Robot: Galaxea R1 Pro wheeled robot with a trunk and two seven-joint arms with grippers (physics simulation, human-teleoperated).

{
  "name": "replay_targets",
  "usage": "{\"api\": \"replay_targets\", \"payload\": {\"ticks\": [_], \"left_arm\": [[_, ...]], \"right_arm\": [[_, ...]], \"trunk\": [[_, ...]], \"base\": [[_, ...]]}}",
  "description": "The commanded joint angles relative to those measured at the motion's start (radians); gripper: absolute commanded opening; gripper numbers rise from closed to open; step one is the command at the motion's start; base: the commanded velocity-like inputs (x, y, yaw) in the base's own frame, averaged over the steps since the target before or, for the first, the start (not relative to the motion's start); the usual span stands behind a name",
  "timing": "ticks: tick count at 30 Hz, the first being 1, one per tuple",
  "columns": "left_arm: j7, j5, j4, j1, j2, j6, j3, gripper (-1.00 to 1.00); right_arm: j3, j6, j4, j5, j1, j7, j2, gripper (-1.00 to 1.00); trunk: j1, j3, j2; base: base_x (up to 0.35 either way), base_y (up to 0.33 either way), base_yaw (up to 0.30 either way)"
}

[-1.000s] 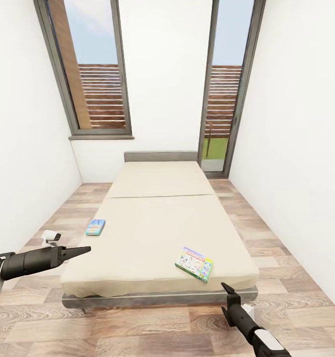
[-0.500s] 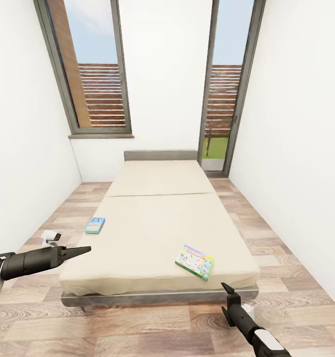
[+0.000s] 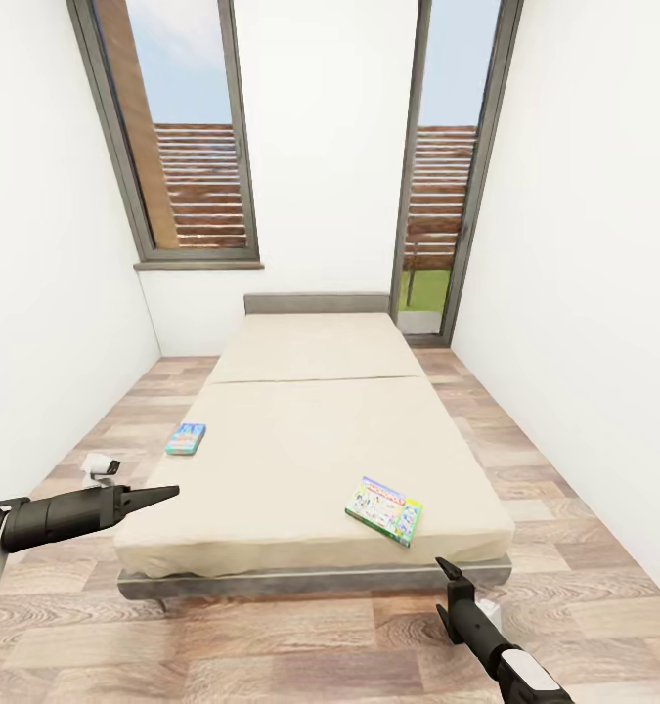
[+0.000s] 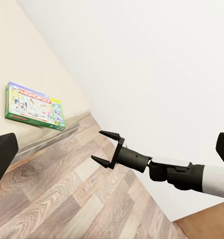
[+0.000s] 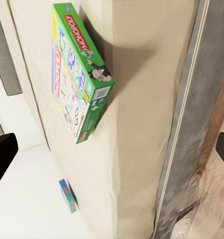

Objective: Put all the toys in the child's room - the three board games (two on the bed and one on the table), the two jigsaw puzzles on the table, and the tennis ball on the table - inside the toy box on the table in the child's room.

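Beige bed [image 3: 300,440], two board games [image 3: 383,509].

A flat green-edged board game box [image 5: 77,74] printed with "Monopoly" lay on the beige mattress [image 5: 137,124], near its edge. Well apart on the same mattress sat a small blue board game box [image 5: 67,195]. A grey bed frame [image 5: 191,144] ran alongside, wood-plank floor [image 5: 211,199] beyond.
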Motion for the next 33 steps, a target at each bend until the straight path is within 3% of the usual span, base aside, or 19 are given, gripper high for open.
{"api": "replay_targets", "payload": {"ticks": [1, 19, 33], "left_arm": [[-0.003, 0.0, 0.0, 0.0, 0.0, 0.011, 0.0, 1.0], [-0.003, 0.0, 0.0, 0.0, 0.001, 0.012, 0.001, 1.0], [-0.003, 0.0, 0.001, 0.0, -0.002, 0.012, 0.043, 1.0]], "right_arm": [[-0.005, 0.008, 0.0, -0.006, -0.001, 0.001, 0.0, 1.0], [-0.007, 0.01, 0.0, -0.006, -0.001, 0.001, -0.002, 1.0], [-0.005, 0.006, 0.0, -0.006, -0.001, 0.001, 0.0, 1.0]], "trunk": [[0.004, -0.004, -0.008], [0.008, -0.007, -0.015], [0.008, -0.007, -0.015]], "base": [[0.0, 0.0, 0.0], [0.0, 0.0, 0.0], [0.034, 0.028, 0.0]]}}
